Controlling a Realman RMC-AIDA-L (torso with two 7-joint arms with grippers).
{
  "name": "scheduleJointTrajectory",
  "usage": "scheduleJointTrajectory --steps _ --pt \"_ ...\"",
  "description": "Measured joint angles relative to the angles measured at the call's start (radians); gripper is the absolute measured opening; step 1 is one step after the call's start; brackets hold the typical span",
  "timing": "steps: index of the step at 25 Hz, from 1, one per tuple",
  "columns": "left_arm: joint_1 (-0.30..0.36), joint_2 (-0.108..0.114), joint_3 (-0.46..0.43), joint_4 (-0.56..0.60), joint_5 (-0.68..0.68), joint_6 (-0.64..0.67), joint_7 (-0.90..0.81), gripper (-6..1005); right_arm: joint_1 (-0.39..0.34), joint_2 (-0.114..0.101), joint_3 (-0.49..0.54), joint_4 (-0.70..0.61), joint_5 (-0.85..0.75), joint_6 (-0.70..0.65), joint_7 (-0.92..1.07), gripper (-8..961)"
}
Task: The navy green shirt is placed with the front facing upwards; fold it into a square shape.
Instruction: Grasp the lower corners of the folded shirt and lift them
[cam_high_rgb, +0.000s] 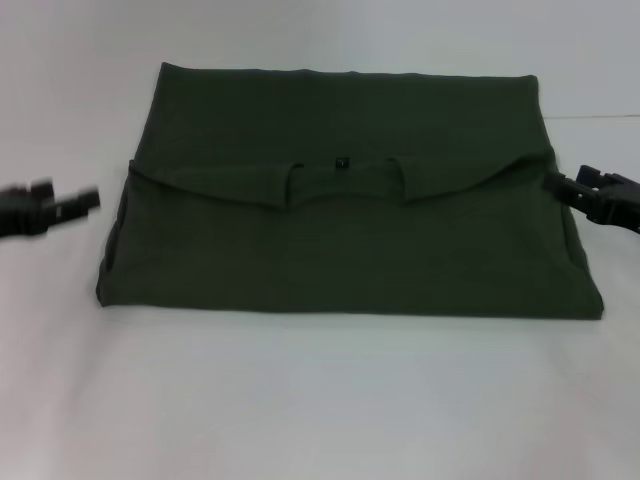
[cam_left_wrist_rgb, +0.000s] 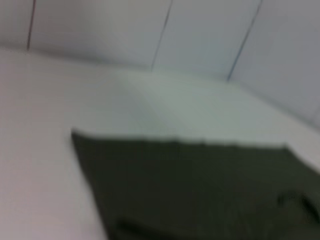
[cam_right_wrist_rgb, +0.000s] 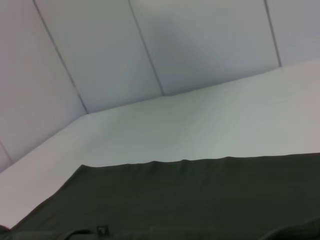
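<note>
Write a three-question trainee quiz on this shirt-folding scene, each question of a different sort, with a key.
1. True or false: the navy green shirt shows its chest print in the head view.
2. Which tool reaches the shirt's edge? A) left tool B) right tool
3. Fill in: the shirt lies on a ___ table.

Key
1. False: only plain green fabric faces up, with a folded layer's edge and a small dark tag across the middle.
2. B: it meets the shirt's right edge; the left tool sits clear of the left edge.
3. White.
</note>
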Motion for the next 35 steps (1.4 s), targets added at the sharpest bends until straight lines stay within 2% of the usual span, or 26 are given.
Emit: scheduleJointTrajectory --steps 8,13,21,30,35 --pt "0.014 -0.014 0.030 -0.008 0.134 -0.018 -0.001 827 -0.006 0.003 0.000 0.004 0.005 -0.043 -0.009 665" --pt "0.014 -0.024 0.077 -0.025 0.140 -0.041 0.000 828 -0.009 0.003 0.000 0.008 0.006 -0.047 -0.010 665" --pt "0.005 -0.025 0.105 -0.057 0.141 -0.069 -0.004 826 -0.020 0.004 -0.001 0.009 0.006 -0.052 -0.009 659" --pt "0.002 -0.036 0.136 -0.069 0.142 -0.085 -0.010 820 -0.021 0.003 0.000 0.009 0.006 -0.054 -0.004 657" --pt "0.001 -0.041 0.168 -0.074 0.142 -0.144 -0.012 816 -0.021 0.003 0.002 0.009 0.006 -0.054 -0.002 657"
